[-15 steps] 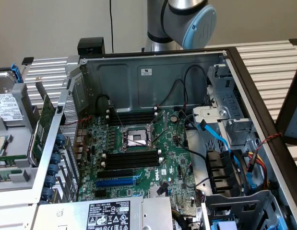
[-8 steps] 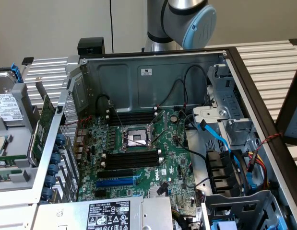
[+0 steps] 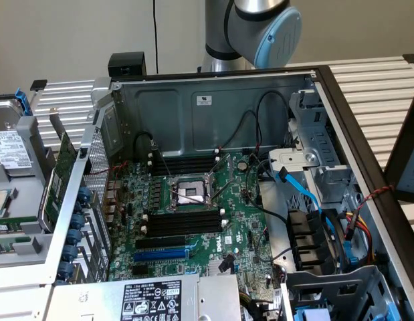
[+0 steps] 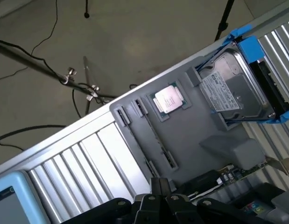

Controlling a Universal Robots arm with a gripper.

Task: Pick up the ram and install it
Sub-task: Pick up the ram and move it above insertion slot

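Case (image 3: 213,107) on slatted table (image 3: 374,87), parts tray (image 3: 26,246) at exterior view's left

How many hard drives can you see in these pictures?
1. The hard drive lies in a blue bracket on the gray parts tray, outside the computer case on the exterior view's left. More could be hidden inside the case.

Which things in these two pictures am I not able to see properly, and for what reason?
- Black memory slots, exterior view: too small and dark to tell whether any is filled.
- Green card, wrist view: mostly hidden by the dark body of the gripper.
- Hard drive, exterior view: cut off by that view's left edge.
- Power supply label, exterior view: print too small, cut by the bottom edge.
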